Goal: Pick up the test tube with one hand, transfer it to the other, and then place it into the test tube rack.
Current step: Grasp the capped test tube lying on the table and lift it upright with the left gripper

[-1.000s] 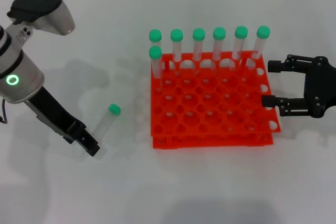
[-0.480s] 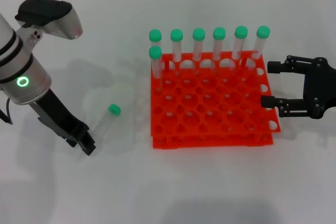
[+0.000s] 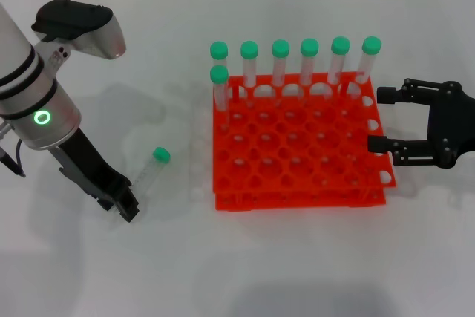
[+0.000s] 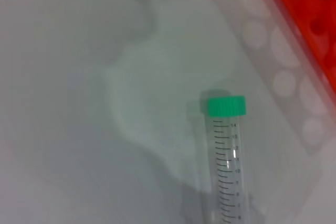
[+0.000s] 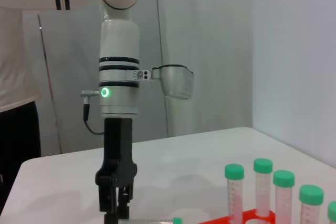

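Note:
The test tube (image 3: pixel 151 171) lies loose on the white table left of the rack, green cap toward the back; it also shows in the left wrist view (image 4: pixel 227 166). My left gripper (image 3: pixel 127 208), on the arm with the green ring light, points down astride the tube's lower part, a narrow gap between its fingers, holding nothing. In the right wrist view the left gripper (image 5: pixel 116 208) stands over the tube. The orange-red rack (image 3: pixel 300 176) holds several green-capped tubes (image 3: pixel 280 63) along its back. My right gripper (image 3: pixel 382 119) is open and empty at the rack's right edge.
The rack's corner (image 4: pixel 310 3) shows in the left wrist view. One racked tube (image 3: pixel 220 88) stands in the second row at the left corner. Bare white table (image 3: pixel 223 265) lies in front of the rack and around the lying tube.
The left arm's body has swung to the right and stands more upright; its gripper tip stays near the tube's bottom end. The tube and the right gripper have not moved.

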{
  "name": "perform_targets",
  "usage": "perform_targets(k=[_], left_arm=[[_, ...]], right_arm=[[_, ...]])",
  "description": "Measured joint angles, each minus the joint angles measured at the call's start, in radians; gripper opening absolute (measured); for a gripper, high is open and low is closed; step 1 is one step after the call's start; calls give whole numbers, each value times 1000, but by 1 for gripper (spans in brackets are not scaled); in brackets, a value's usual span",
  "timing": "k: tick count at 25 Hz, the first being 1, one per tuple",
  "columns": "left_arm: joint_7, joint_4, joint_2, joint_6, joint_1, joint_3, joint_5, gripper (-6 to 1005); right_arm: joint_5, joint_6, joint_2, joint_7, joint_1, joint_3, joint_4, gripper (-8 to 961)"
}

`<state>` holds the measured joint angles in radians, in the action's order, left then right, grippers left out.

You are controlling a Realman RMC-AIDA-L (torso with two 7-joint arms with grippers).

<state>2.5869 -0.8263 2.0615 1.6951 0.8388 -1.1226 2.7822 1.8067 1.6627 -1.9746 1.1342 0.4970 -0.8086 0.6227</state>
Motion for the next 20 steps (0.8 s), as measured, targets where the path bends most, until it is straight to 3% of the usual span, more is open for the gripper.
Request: perform_targets(k=[8,20], left_arm=[[9,40,5,-34,24,-16,1,423],[27,42,8,-44,24,-38,-2,226]], right_arm=[[-1,0,-1,-1,0,0,0,759],[-1,0,-1,-1,-6,3,3,756]])
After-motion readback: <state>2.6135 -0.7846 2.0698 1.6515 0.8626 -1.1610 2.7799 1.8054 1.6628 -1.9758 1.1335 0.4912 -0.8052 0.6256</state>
